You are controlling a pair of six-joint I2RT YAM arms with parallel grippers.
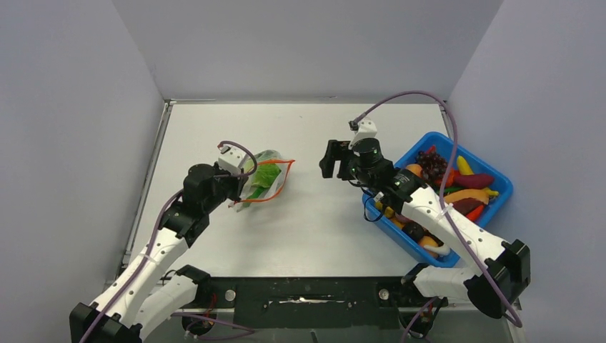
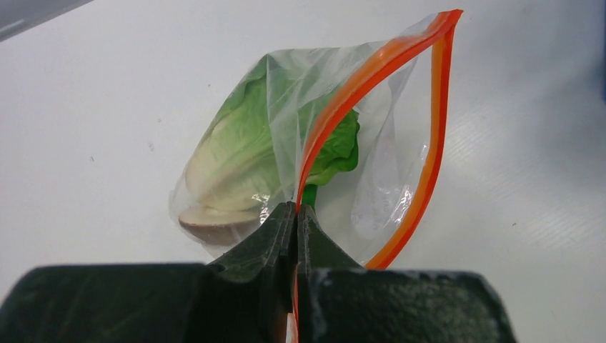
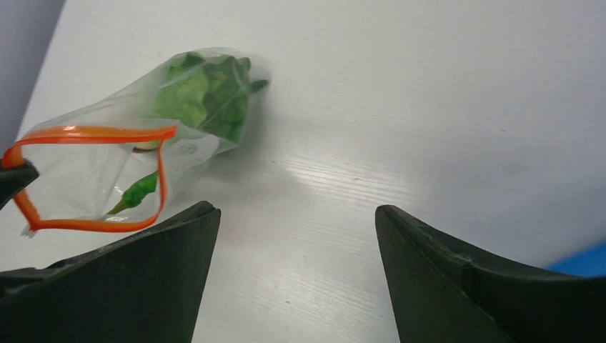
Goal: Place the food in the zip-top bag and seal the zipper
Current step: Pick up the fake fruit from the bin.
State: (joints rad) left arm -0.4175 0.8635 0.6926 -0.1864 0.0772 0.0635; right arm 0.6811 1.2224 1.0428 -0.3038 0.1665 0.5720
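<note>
The clear zip-top bag [image 1: 266, 180] lies left of the table's middle, its mouth held open. Its orange-red zipper [image 2: 371, 71] forms a loop, which also shows in the right wrist view [image 3: 96, 133]. Inside are a green lettuce leaf [image 2: 243, 143], a brown round piece [image 2: 214, 223] and a small green piece [image 3: 139, 189]. My left gripper [image 2: 296, 209] is shut on the zipper strip at one side of the mouth. My right gripper [image 3: 296, 211] is open and empty above the table, to the right of the bag [image 3: 193, 100], between the bag and the bin.
A blue plastic bin [image 1: 500, 175] at the right holds several toy foods: dark purple grapes [image 1: 431, 164], yellow, orange and red pieces. My right arm reaches over the bin's near left edge. Grey walls enclose the white table [image 1: 307, 236] on three sides.
</note>
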